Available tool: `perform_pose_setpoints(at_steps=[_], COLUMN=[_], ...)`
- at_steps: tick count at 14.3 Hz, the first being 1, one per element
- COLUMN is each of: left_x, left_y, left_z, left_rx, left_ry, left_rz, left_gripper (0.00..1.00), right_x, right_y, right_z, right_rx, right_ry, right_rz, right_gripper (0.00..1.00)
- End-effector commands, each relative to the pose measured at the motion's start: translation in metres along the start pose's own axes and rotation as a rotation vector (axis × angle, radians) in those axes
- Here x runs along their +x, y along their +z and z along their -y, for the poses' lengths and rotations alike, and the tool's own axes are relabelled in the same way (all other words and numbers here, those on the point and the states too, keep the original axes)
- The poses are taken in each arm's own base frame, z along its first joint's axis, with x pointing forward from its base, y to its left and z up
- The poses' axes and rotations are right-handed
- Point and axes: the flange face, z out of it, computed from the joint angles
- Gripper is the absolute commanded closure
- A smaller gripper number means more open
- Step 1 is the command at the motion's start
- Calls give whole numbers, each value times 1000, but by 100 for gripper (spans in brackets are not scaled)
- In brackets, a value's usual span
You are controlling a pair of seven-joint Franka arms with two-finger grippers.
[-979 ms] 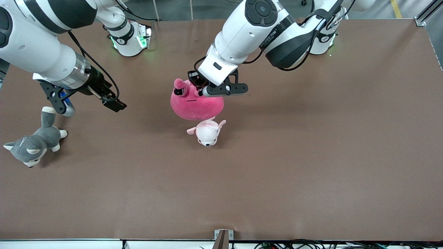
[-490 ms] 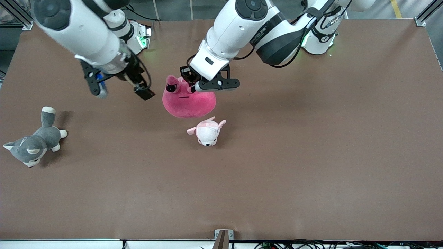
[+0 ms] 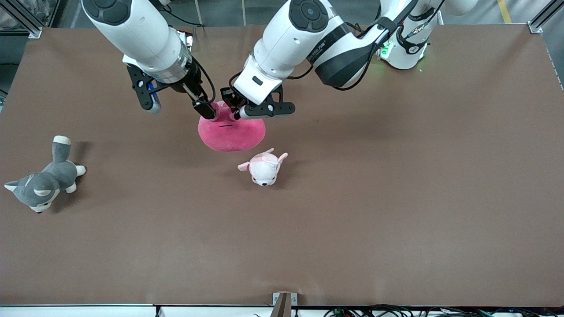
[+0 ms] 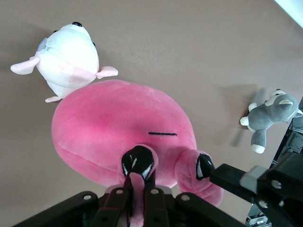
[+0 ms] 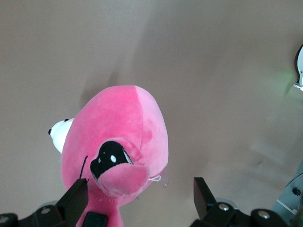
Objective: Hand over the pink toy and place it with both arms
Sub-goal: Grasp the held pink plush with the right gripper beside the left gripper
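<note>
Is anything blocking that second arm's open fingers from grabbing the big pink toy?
Nothing visible does. The right gripper is open right at the pink toy, which hangs from the left gripper, shut on its top. The puppy plush lies nearer the camera.

A brown table (image 3: 396, 198) is seen carrying two soft toys. A pale pink-and-white puppy (image 3: 263, 167) is laid near the middle, close below the left gripper (image 3: 238, 110). A grey-and-white husky (image 3: 42, 184) is laid well apart from the right gripper (image 3: 178, 105), at the right arm's end.
</note>
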Motion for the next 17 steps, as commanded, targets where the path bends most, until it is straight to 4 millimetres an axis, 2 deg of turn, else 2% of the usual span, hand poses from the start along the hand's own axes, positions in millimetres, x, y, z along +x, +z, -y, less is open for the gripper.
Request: perform_pose_setpoints(at_steps=[1, 6, 9, 15, 17], left_x=[0, -1, -3, -1, 0], left_y=[-4, -3, -4, -4, -5], left_z=[-6, -7, -8, -7, -7], left_rx=[-28, -28, -30, -29, -30], left_ry=[-13, -11, -9, -11, -12], left_rz=[0, -2, -2, -4, -6], left_gripper=[98, 98, 98, 98, 98], right_x=[0, -9, -4, 3, 3], right_y=[9, 28, 28, 27, 28], right_z=[-1, 2, 4, 3, 3], right_rx=[16, 29, 29, 23, 21], right_ry=[18, 7, 14, 13, 7], right_rz=[6, 4, 4, 4, 3], right_gripper=[2, 3, 10, 12, 24])
